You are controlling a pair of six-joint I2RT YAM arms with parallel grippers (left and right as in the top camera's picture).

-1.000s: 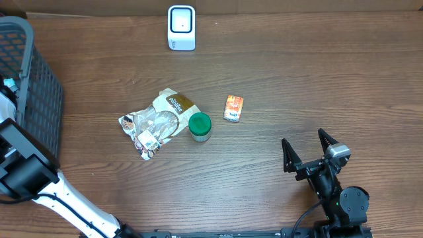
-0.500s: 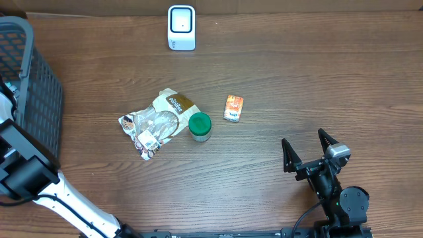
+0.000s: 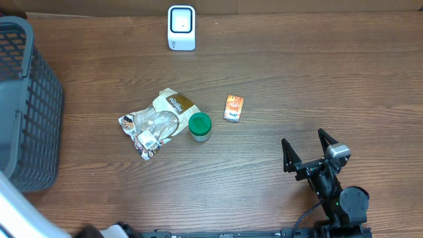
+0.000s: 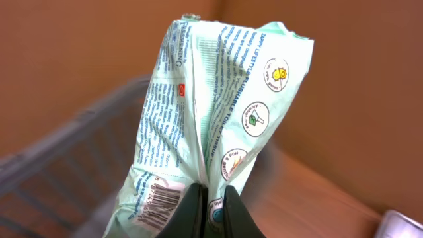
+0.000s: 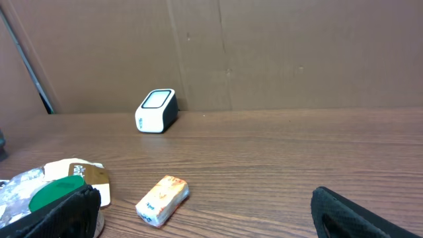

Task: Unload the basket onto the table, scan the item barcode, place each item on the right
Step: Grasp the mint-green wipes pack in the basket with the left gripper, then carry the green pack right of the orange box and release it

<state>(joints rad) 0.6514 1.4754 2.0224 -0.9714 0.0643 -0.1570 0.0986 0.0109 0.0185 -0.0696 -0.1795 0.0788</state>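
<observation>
While left tool (image 4: 212, 199) pinches pale-green packet (image 4: 218, 99) | right tool (image 3: 304, 140) splayed, empty

— How many items do you count?
— Four, one of each kind: one pale green packet (image 4: 218, 99), one crinkled snack bag (image 3: 155, 122), one green-lidded jar (image 3: 199, 126) and one small orange box (image 3: 233, 108).
— Scanners?
— Just one white scanner (image 3: 181, 28).
— Baskets?
— One grey basket (image 3: 30, 99), and one wooden bench (image 3: 297, 73).
— And end effectors?
— Two: the left end effector (image 4: 213, 206) and the right end effector (image 3: 303, 140), with two fingers apiece.
</observation>
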